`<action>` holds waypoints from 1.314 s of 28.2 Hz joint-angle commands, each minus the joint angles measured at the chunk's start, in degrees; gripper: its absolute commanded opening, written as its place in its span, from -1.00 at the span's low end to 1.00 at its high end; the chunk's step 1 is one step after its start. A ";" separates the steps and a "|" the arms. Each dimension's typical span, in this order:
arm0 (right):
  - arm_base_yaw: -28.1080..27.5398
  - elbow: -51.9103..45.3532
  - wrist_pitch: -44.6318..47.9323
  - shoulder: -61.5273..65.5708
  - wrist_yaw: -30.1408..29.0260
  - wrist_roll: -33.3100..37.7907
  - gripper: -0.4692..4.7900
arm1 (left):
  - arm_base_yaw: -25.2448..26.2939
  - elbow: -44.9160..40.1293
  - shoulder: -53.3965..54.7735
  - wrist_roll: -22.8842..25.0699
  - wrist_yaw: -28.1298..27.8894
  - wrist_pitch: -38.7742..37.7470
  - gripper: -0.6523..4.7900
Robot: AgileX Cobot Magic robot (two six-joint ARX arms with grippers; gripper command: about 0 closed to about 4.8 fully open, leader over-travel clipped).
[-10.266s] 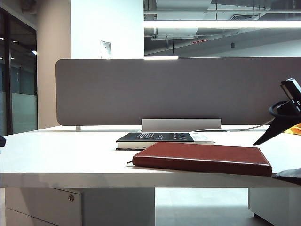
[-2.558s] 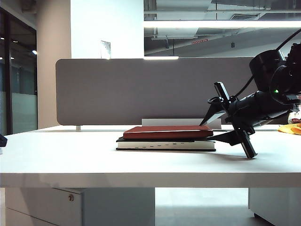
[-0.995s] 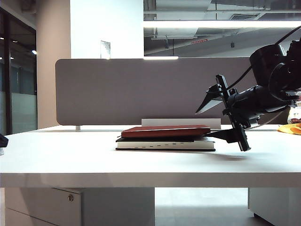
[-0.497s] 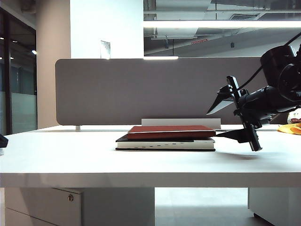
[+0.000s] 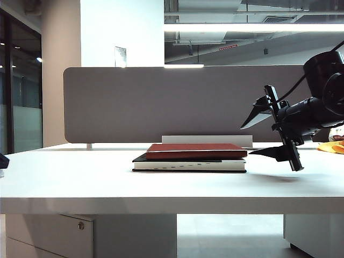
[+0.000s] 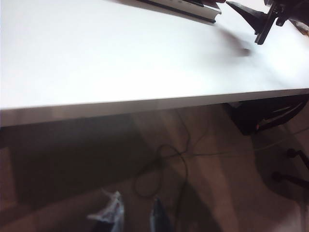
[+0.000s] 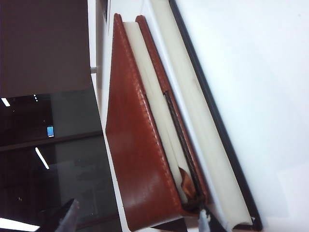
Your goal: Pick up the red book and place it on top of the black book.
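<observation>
The red book [image 5: 196, 150] lies flat on top of the black book [image 5: 188, 164] at the middle of the white table [image 5: 80, 183]. My right gripper [image 5: 246, 141] hovers just right of the stack, open, its fingers above and below the books' level and holding nothing. In the right wrist view the red book [image 7: 140, 145] rests on the black book's white page edge [image 7: 203, 121], with the right gripper [image 7: 137, 217] spread wide around the near corner. My left gripper [image 6: 135, 217] hangs off the table's front edge, nearly closed and empty. The black book's end [image 6: 190, 8] shows there too.
A grey partition panel [image 5: 177, 102] runs behind the table, with a low grey stand [image 5: 207, 141] behind the books. An orange object [image 5: 337, 146] lies at the far right. Cables [image 6: 169, 164] lie on the floor below the table edge.
My right gripper has drawn back to the right, away from the stack, staying open. The red book slid slightly right and now lies level on the black book. The left arm has not moved.
</observation>
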 commanded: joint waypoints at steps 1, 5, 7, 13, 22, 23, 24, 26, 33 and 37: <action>-0.81 0.31 4.28 -0.48 -1.51 0.39 0.36 | -0.04 0.22 0.02 0.46 0.87 -1.22 -0.47; -0.96 0.31 10.12 -1.09 -2.95 2.58 -0.27 | -0.04 0.22 0.02 0.46 0.87 -1.22 -0.47; -0.96 0.31 10.43 -2.21 -2.89 2.25 -0.61 | -0.04 0.22 0.02 0.48 0.85 -1.25 -0.47; -1.18 0.26 8.37 -5.20 -3.32 0.85 -0.68 | -0.04 0.24 0.00 0.46 1.29 -1.22 -0.47; -1.20 -3.87 2.89 -10.23 -3.17 -4.02 -0.75 | -0.04 0.24 0.00 0.46 1.31 -1.27 -0.47; -1.20 -4.63 2.78 -10.71 -3.17 -4.39 -0.75 | -0.04 0.24 0.00 0.46 1.31 -1.27 -0.47; -1.20 -5.31 2.64 -11.17 -3.19 -4.61 -0.75 | -0.04 0.24 0.00 0.46 1.31 -1.27 -0.47; -1.18 -6.93 2.58 -12.26 -3.06 -4.85 -0.75 | -0.04 0.24 0.00 0.46 1.31 -1.27 -0.47; -1.20 -13.00 2.51 -16.79 -2.56 -6.97 -0.75 | -0.04 0.24 -0.02 0.46 1.31 -1.27 -0.47; -1.20 -16.79 2.54 -19.23 -1.53 -7.82 -0.75 | -0.04 0.24 -0.02 0.46 1.40 -1.27 -0.47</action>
